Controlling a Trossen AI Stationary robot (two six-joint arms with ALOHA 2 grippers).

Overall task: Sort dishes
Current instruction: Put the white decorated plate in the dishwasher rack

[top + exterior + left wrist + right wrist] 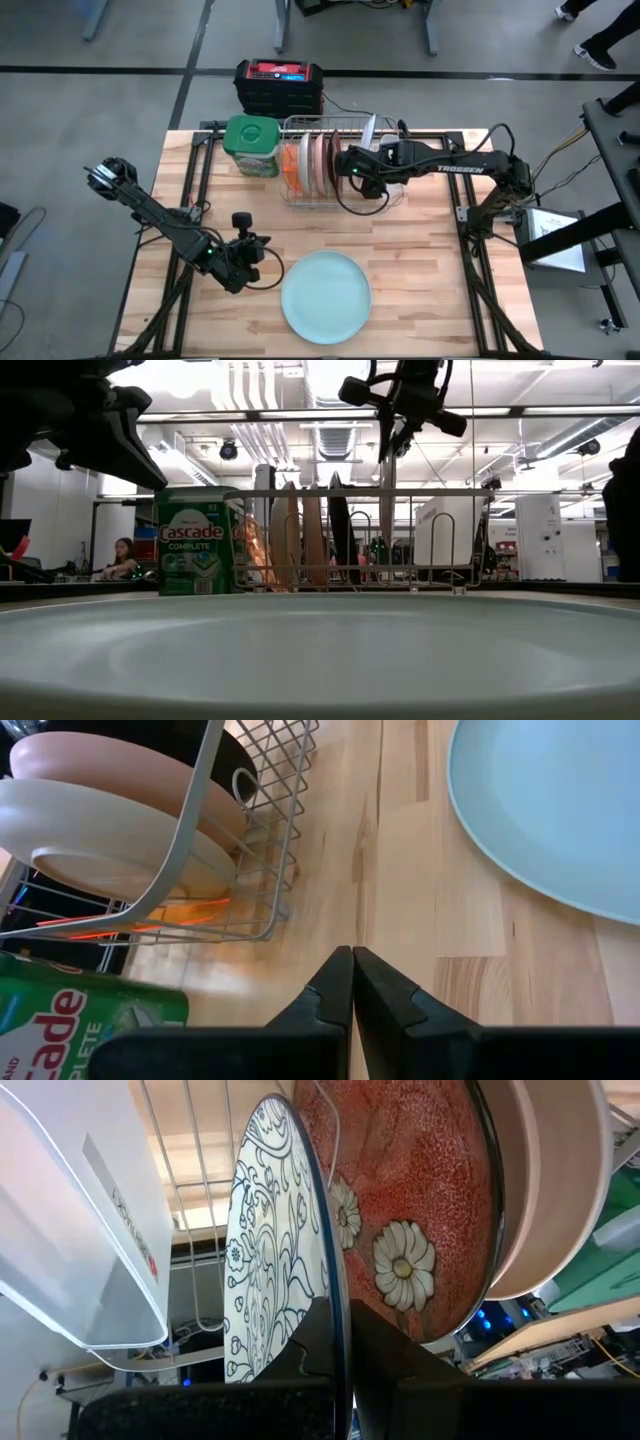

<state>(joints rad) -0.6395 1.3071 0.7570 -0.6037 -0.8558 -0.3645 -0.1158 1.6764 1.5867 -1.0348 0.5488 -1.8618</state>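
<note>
A wire dish rack (330, 165) stands at the far middle of the table. It holds upright plates: orange (292, 165), pink (560, 1190), and dark red with daisies (410, 1200). Beside them is a grey plate with a black flower pattern (270, 1240). My right gripper (340, 1315) hangs over the rack (330, 530) and is shut on that patterned plate. A large light blue plate (325, 296) lies flat near the table's near edge. My left gripper (252, 247) hovers just left of it, shut (352, 960) and holding nothing. My right gripper (392, 430) pinches the upper rim of the patterned plate (333, 1285) between its two fingers. It comes from above, pointing down, as the low view shows. The plate (386, 510) stands upright, edge-on, among the rack's wires. I cannot tell whether its lower edge rests on them.
A green-lidded Cascade jar (251, 145) stands left of the rack. A white plastic tub (70, 1220) sits right beside the patterned plate. A black and red box (280, 85) lies beyond the table's far edge. Bare wood shows right of the blue plate (430, 280).
</note>
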